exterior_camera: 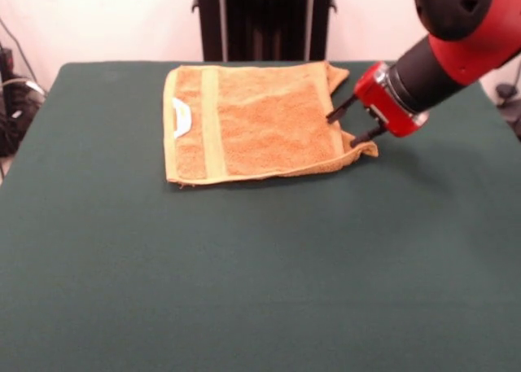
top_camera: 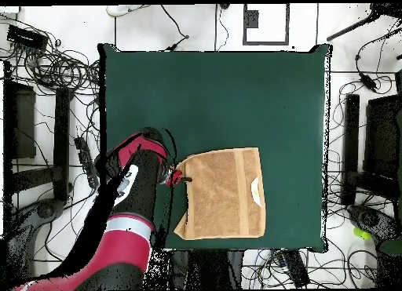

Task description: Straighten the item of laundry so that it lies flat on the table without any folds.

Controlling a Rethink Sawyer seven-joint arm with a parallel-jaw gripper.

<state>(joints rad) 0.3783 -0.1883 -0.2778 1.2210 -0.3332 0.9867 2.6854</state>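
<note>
On the table [exterior_camera: 244, 291], toward its far side, the towel [exterior_camera: 260, 120] lies mostly flat, its white label [exterior_camera: 181, 116] near the left edge beside a paler band [exterior_camera: 211, 120]. At the towel's right edge, where the corners curl, the gripper [exterior_camera: 348, 121] holds its two fingers spread apart at the cloth. The overhead view shows cables [top_camera: 59, 64] and a monitor [top_camera: 385, 143] around the table.
</note>
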